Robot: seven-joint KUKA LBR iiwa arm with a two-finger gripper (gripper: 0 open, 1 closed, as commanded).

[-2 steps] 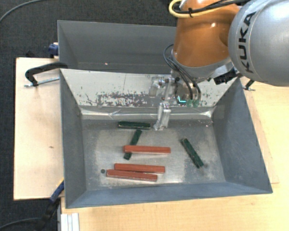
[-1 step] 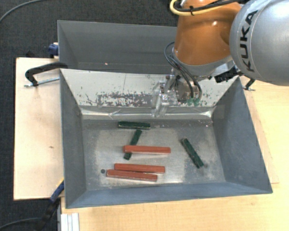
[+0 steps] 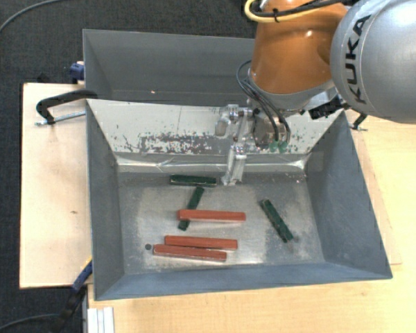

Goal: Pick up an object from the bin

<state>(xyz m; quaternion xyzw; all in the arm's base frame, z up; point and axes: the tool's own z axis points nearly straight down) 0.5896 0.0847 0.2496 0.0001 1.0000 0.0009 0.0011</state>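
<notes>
Six slim sticks are seen lying in the grey bin (image 3: 104,207): three dark green, three red-brown. The hand (image 3: 231,176) is positioned low at the back of the floor, just beside the right end of the rearmost green stick (image 3: 193,180), which is laid crosswise near the back wall. Whether contact is made cannot be told, nor whether the hand is open or closed; nothing is seen gripped. A second green stick (image 3: 191,207) is tilted in front, its lower part under the left end of a red-brown bar (image 3: 212,216). Two more red-brown bars (image 3: 197,248) are laid side by side nearer the front, and the third green stick (image 3: 276,220) is set apart to the right. The rearmost stick is judged light, stiff and smooth, likely to slide or pivot if nudged at its end. It is best taken across its narrow width near the middle.
</notes>
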